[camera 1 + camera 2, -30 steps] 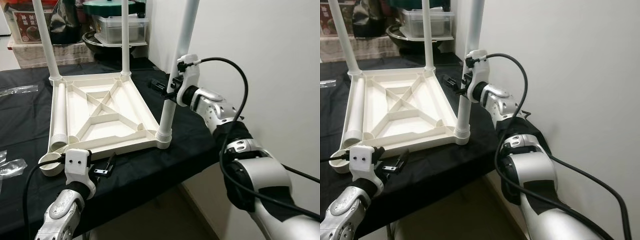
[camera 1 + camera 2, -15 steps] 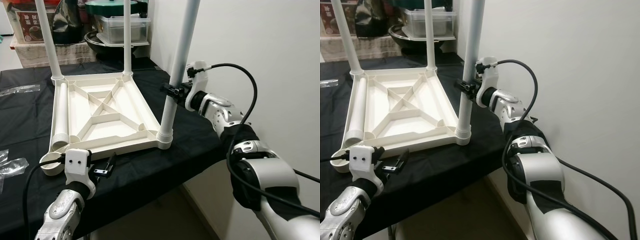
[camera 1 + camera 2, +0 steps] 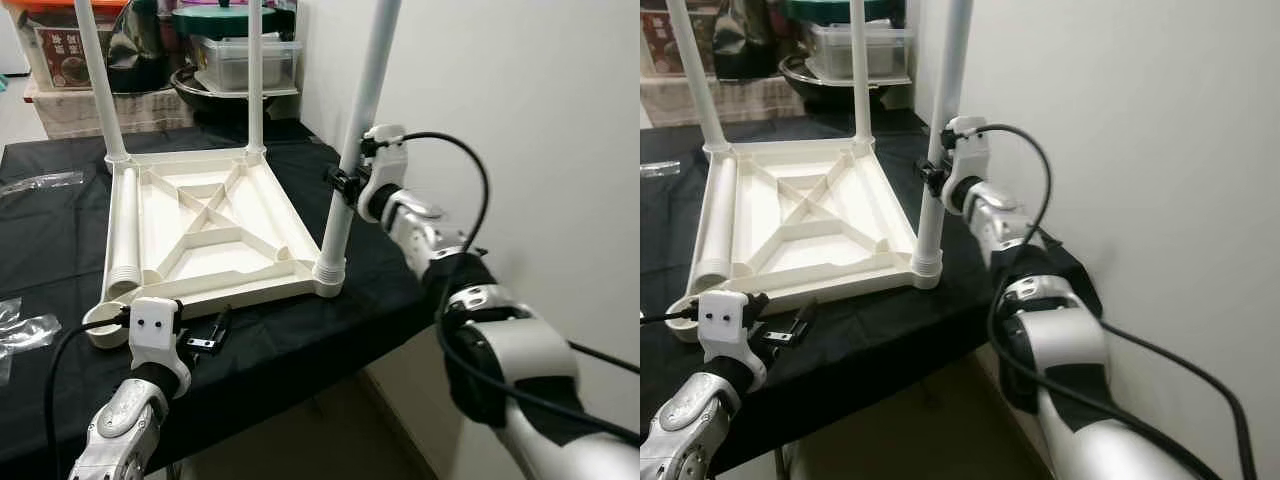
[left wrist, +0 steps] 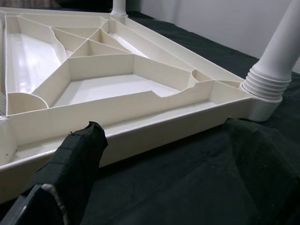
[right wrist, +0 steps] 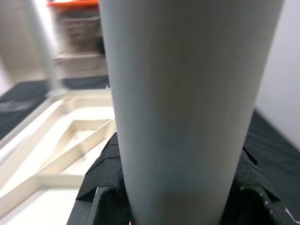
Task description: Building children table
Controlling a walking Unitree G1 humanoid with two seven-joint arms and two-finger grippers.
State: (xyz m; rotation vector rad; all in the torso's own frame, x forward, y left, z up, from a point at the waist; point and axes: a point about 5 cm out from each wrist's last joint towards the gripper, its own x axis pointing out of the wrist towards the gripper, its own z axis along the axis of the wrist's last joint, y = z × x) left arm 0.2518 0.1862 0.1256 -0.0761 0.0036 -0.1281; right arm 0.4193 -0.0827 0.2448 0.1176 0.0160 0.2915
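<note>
We are working at the black-draped tabletop [image 3: 40,215] where the upside-down white children's table top [image 3: 205,225] is lying, centre-left of the left eye frame, ribs facing up. Three legs are standing in corner sockets: two at the far corners, and the near-right leg [image 3: 352,150] rising past the top edge of the frame. A fourth, loose leg [image 3: 122,235] is lying inside the tray along its left edge, and the near-left socket [image 3: 100,325] is sitting vacant.

Our right pincer [image 3: 345,184] is clamping the near-right leg about mid-height; in the right wrist view the white tube is sitting snug between both black pads [image 5: 105,171], so we are judging it closed on the leg. Our left pincer [image 3: 208,335] is hovering low at the tray's near edge, lower left of frame, fingers [image 4: 77,161] spread wide and holding nothing.

Risks as we are judging them: the grip is high on a long leg, so any sideways pull may lever the threaded collar [image 3: 330,272] crooked, or drag the unsecured tray toward the tabletop's right edge.
</note>
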